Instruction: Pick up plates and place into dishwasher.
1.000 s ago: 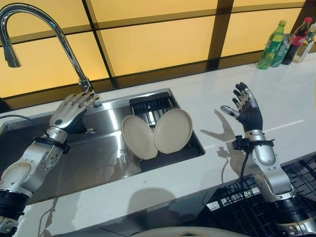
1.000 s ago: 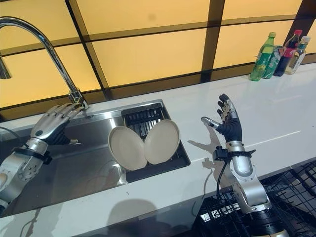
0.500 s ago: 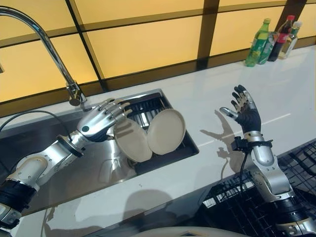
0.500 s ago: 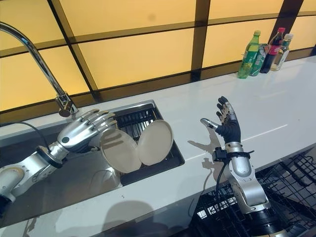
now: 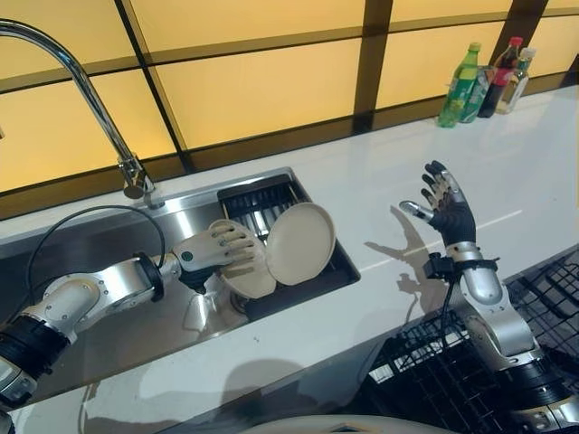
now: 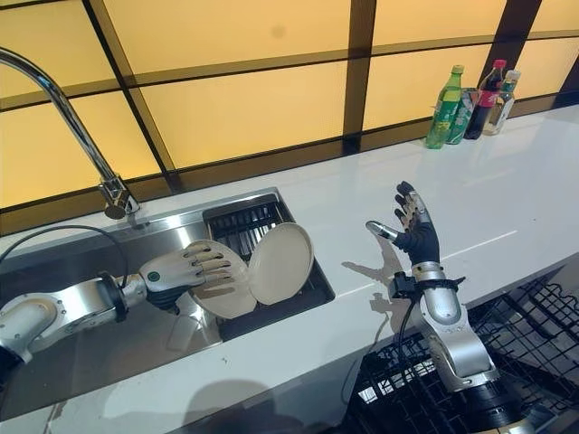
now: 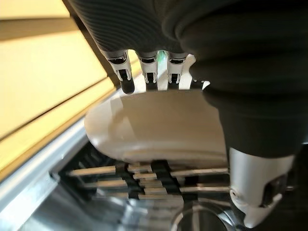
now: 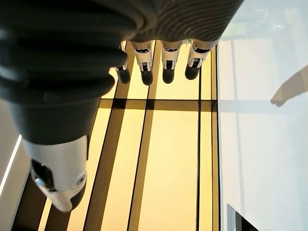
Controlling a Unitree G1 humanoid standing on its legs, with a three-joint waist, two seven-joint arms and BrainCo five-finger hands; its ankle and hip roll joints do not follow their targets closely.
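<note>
The left robot hand (image 5: 210, 253) reaches into the stainless steel sink (image 5: 109, 280), its fingers spread across the face of the nearer cream plate (image 5: 246, 276) and its thumb below the rim — whether it actually grips the plate cannot be told. In the left wrist view the fingers (image 7: 150, 72) lie straight over the top edge of this plate. A second cream plate (image 5: 300, 242) stands tilted just beside the first, overlapping its right edge; both lean on a dark wire rack (image 5: 258, 201) at the sink's right end. A curved chrome faucet (image 5: 86, 95) rises behind the sink's left part.

The right robot hand (image 5: 445, 206) is raised above the white counter (image 5: 516, 172), fingers spread wide and holding nothing. Bottles (image 5: 484, 77) stand at the counter's far right corner — a green one nearest. A black wire dishwasher rack (image 5: 443, 371) lies below the counter's front edge.
</note>
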